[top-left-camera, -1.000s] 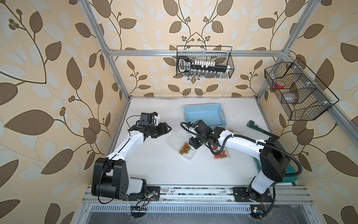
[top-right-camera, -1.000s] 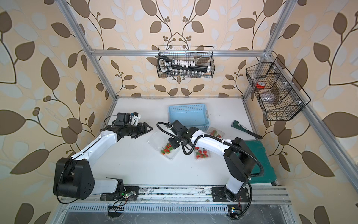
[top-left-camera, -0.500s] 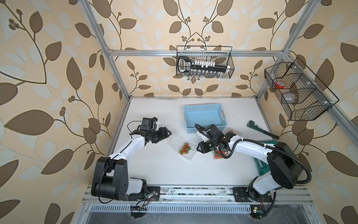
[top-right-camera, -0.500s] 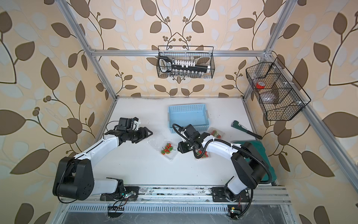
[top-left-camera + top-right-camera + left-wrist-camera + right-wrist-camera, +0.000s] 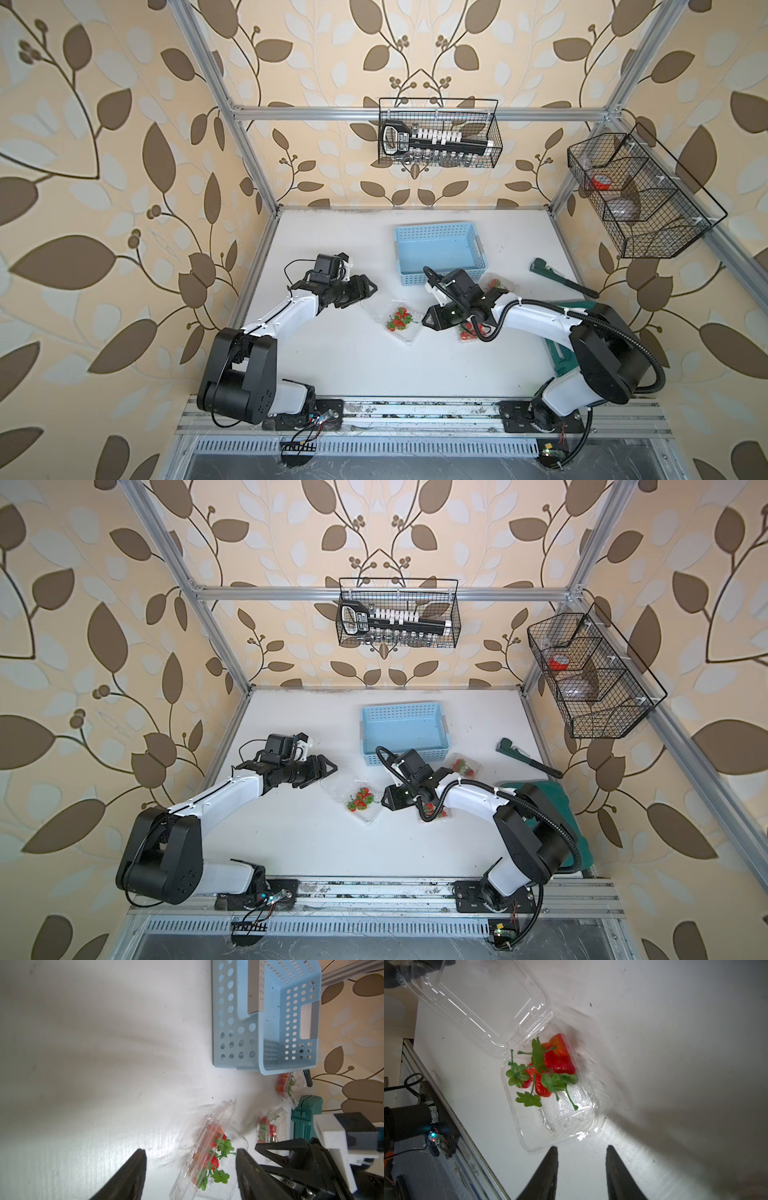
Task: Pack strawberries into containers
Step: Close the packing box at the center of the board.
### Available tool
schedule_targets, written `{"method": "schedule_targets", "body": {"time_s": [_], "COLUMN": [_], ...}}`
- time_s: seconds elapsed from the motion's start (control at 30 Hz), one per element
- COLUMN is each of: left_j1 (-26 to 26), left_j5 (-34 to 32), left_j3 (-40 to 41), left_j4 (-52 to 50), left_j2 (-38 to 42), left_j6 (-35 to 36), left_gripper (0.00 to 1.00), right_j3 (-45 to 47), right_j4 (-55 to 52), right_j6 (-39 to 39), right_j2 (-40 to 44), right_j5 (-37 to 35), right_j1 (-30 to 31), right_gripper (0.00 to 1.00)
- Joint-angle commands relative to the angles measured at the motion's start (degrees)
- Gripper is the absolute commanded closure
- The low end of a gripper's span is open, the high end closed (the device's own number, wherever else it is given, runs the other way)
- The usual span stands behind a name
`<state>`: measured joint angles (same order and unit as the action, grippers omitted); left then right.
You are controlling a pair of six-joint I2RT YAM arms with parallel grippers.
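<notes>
A: How are the hands standing?

B: The left hand [image 5: 190, 1150] is holding its fingers apart and gripping nothing. It is hovering low over the table [image 5: 332, 365], just beside the open container [image 5: 399, 322]. The right hand [image 5: 581, 1147] is likewise showing a clear gap between its fingers, with nothing in it. It is pointing at the same container from the opposite side, and its tips are stopping just short of the rim.

A: And where are the strawberries sitting?

B: A cluster of strawberries [image 5: 556, 1059] is lying in the base of that open container, bunched toward the hinge, green tops sticking out. The lid [image 5: 477, 1001] is standing open behind them.

A: What is lying farther out?

B: A second container [image 5: 469, 330] is sitting partly under the right arm, and a third container [image 5: 498, 284] is resting just beside the blue basket [image 5: 436, 253]. Both are showing red berries inside. A pipe wrench [image 5: 561, 278] is lying near the table's right edge.
</notes>
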<state>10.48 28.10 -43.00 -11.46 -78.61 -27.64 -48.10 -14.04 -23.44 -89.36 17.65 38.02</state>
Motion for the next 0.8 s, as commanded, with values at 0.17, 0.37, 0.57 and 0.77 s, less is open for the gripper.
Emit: {"method": "schedule_targets", "body": {"time_s": [0.17,0.37,0.57,0.77], "left_j1": [1.83,2.55,2.62,4.67], "left_j5": [2.66,4.30,5.08,4.79], "left_j3": [-0.49,-0.44,-1.11,-2.08], "left_j4": [3.72,4.65,3.79,2.42], "left_j2": [0.27,0.93,3.11,5.54], "left_j6": [-1.32,-1.72,-1.98,-1.96], "left_gripper": [0.30,0.30,0.30,0.30], "right_j3": [2.25,2.34,2.43,1.85], "right_j4": [3.24,4.87,5.64,7.61], "right_j6": [-1.64,-2.40,-2.70,-3.80], "right_j2": [-1.19,-3.01,-4.96,-6.04], "right_j5": [3.28,4.59,4.89,6.47], "right_j1": [-0.32,-0.32,-0.40,-0.40], "right_gripper": [0.62,0.62,0.62,0.63]}}
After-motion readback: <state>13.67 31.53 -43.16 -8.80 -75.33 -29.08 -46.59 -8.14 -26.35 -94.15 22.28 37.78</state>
